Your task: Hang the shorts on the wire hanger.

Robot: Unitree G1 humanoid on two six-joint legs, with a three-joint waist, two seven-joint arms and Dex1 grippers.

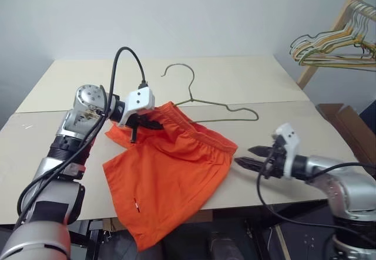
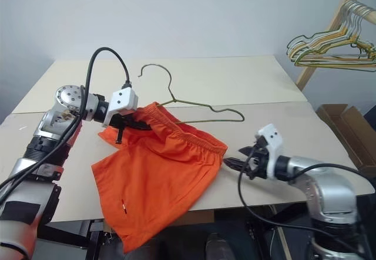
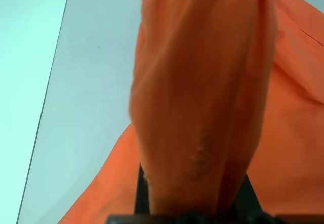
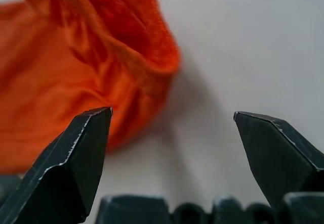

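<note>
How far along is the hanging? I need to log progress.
Done: the left gripper is shut on the shorts at the waistband. In hand: the right gripper is open beside them. Left: the wire hanger lies on the table, not yet inside the shorts.

Left gripper [image 1: 143, 125]: fingertips buried in the shorts' [image 1: 170, 178] waistband fold; in the left wrist view bunched orange cloth covers them. Hanger [image 1: 205, 103]: lower wire runs under the waistband at the left end, hidden there. One shorts leg hangs past the table's [image 1: 247, 78] front edge, and what's under the cloth can't be seen. Coloured hangers [image 1: 329, 46] and their wooden frame [image 1: 329, 37] are cut by the right picture edge. Right wrist view: the shorts are blurred and run off the picture.
</note>
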